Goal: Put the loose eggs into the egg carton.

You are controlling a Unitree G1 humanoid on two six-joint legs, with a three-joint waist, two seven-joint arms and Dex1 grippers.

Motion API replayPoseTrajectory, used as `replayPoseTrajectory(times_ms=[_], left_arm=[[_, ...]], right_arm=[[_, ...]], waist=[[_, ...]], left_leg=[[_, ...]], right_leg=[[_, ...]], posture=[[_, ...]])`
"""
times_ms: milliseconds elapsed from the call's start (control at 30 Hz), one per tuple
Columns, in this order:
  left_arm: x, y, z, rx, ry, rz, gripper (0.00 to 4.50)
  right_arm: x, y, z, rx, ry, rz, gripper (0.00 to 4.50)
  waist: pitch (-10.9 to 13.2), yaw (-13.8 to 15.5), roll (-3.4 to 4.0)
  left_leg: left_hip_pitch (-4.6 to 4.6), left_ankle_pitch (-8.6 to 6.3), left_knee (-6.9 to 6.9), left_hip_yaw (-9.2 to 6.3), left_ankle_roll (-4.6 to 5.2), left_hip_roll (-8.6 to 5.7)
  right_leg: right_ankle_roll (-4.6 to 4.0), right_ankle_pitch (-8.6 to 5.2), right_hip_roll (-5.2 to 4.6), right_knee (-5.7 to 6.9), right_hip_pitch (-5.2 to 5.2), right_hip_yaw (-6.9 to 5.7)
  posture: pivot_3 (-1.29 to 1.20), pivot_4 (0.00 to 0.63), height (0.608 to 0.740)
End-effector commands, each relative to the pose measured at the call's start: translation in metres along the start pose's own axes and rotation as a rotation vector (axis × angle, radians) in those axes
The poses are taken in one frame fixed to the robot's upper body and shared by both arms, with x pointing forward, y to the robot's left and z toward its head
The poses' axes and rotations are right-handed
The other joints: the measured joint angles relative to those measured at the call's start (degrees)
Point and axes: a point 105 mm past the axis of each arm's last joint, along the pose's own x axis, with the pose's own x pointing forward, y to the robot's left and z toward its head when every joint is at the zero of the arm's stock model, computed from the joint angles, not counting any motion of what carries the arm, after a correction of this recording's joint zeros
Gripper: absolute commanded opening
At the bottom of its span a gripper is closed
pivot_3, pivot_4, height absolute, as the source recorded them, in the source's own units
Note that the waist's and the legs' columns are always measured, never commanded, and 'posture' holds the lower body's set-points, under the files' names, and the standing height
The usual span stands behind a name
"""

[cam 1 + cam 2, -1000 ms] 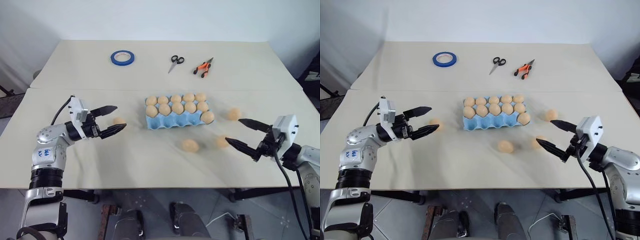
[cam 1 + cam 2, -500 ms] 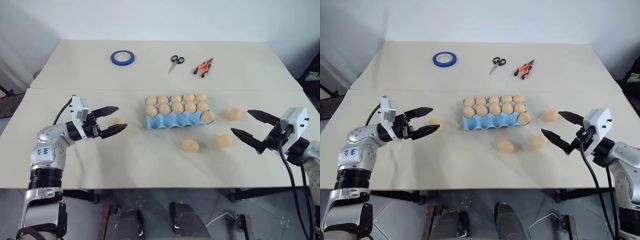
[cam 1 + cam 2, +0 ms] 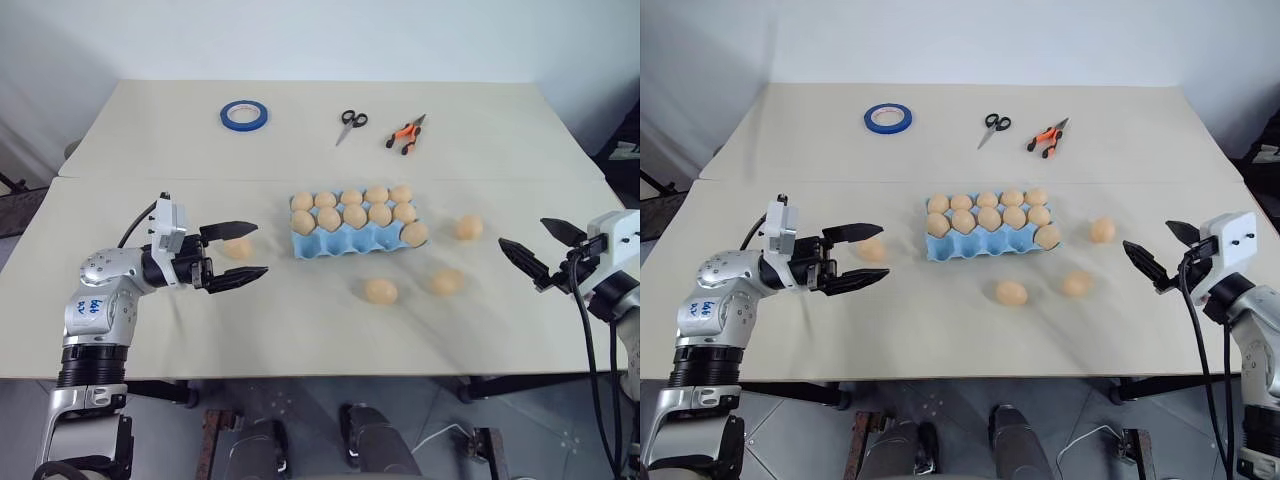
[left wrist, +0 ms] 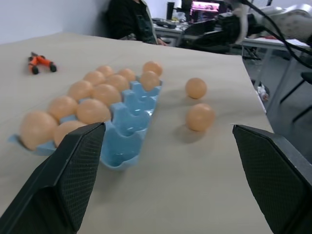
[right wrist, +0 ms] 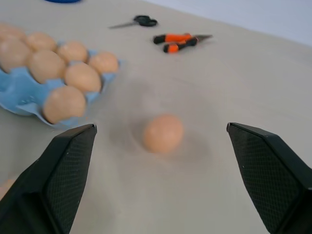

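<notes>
Light blue egg carton (image 3: 355,237) sits mid-table with its far two rows filled, one egg (image 3: 414,234) in the near row's right end cup, and the other near cups empty. You have four loose eggs on the table: one (image 3: 237,247) left of the carton, two (image 3: 380,291) (image 3: 447,282) near of it, one (image 3: 466,227) to its right. Since a second ago the right gripper (image 3: 535,250) has swung right, away from the near-right egg; the left gripper (image 3: 238,252) has edged toward the carton. Both sets of jaws stand wide apart, empty. Judge no pickup begun; four eggs remain.
</notes>
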Motion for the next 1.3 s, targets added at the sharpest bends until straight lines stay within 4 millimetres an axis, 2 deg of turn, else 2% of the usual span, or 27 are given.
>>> replayPoseTrajectory(times_ms=[33,167,300,400,567,700,800,1000,1133,1233,1300], left_arm=[[0.003,-0.003,0.009,0.032,-0.034,-0.007,4.45],[0.005,-0.001,0.005,0.018,-0.039,0.0,4.45],[0.01,0.002,0.004,0.014,-0.046,0.004,4.45],[0.014,0.002,0.006,0.013,-0.064,0.0,4.45],[0.013,0.001,0.006,0.019,-0.066,0.008,4.45],[0.01,0.001,0.006,0.027,-0.071,0.034,4.45],[0.007,-0.002,0.006,0.03,-0.074,0.054,4.45],[0.002,-0.006,0.004,0.028,-0.083,0.109,4.45],[0.002,-0.008,0.004,0.032,-0.086,0.131,4.45],[0.0,-0.009,0.005,0.037,-0.088,0.15,4.45],[-0.002,-0.01,0.004,0.034,-0.088,0.16,4.45]], right_arm=[[-0.018,-0.001,0.013,-0.019,-0.024,0.016,4.5],[-0.036,0.006,-0.001,-0.032,0.038,0.029,4.5],[-0.034,0.006,-0.003,-0.038,0.036,-0.002,4.5],[-0.018,-0.003,-0.004,-0.023,0.026,-0.077,4.5],[0.018,-0.007,-0.003,0.018,0.032,-0.107,4.5],[0.046,-0.012,0.002,0.046,0.049,-0.129,4.5],[0.064,-0.01,0.006,0.068,0.065,-0.113,4.5],[0.089,-0.004,-0.002,0.093,0.112,-0.08,4.5],[0.097,-0.005,-0.008,0.044,0.139,-0.093,4.5],[0.092,-0.005,0.003,0.036,0.102,-0.089,4.5],[0.08,0.002,0.007,0.036,0.083,-0.053,4.5]], waist=[[0.0,0.13,0.0],[0.0,0.62,0.0],[0.0,0.08,0.0],[-0.01,-0.48,-0.01],[-0.01,-1.35,0.0],[0.0,-1.59,0.01],[0.0,-1.47,0.01],[0.0,-1.42,0.02],[0.01,-1.37,0.04],[0.01,-1.39,0.04],[0.01,-1.31,0.05]], left_leg=[[-0.01,0.0,0.0,-0.03,-0.01,0.01],[-0.13,-0.02,-0.08,-0.25,-0.05,0.02],[-0.07,-0.02,-0.08,-0.01,0.07,-0.08],[-0.03,0.0,-0.05,0.03,0.03,-0.07],[-0.02,0.08,-0.05,0.02,-0.07,-0.11],[-0.04,0.13,-0.05,0.04,0.01,-0.13],[-0.07,0.24,-0.12,0.0,0.18,-0.11],[-0.09,0.27,-0.49,0.0,0.1,-0.1],[-0.1,0.27,-0.6,0.03,0.1,-0.12],[-0.11,0.28,-0.65,0.06,0.08,-0.13],[-0.11,0.4,-0.68,0.07,-0.16,-0.12]], right_leg=[[0.0,0.0,0.0,0.0,0.0,0.01],[-0.03,-0.03,-0.01,-0.17,0.04,0.0],[0.17,0.08,-0.06,-0.2,0.05,-0.02],[0.15,0.21,-0.05,-0.25,0.07,0.03],[-0.28,0.14,-0.11,-0.28,0.1,0.02],[-0.26,0.17,-0.14,-0.27,0.08,0.05],[0.14,0.38,-0.14,-0.25,0.02,0.03],[0.13,0.38,-0.13,-0.57,-0.01,0.02],[0.14,0.38,-0.13,-0.69,-0.02,-0.03],[0.15,0.39,-0.13,-0.76,-0.02,-0.03],[0.16,0.39,-0.12,-0.81,-0.02,-0.03]], posture=[[0.0,0.15,0.74],[0.0,0.15,0.74],[0.0,0.15,0.74],[0.0,0.15,0.74],[0.0,0.15,0.74],[0.0,0.15,0.74],[0.0,0.15,0.74],[0.0,0.15,0.74],[0.0,0.15,0.74],[0.0,0.15,0.74],[0.0,0.15,0.74]])
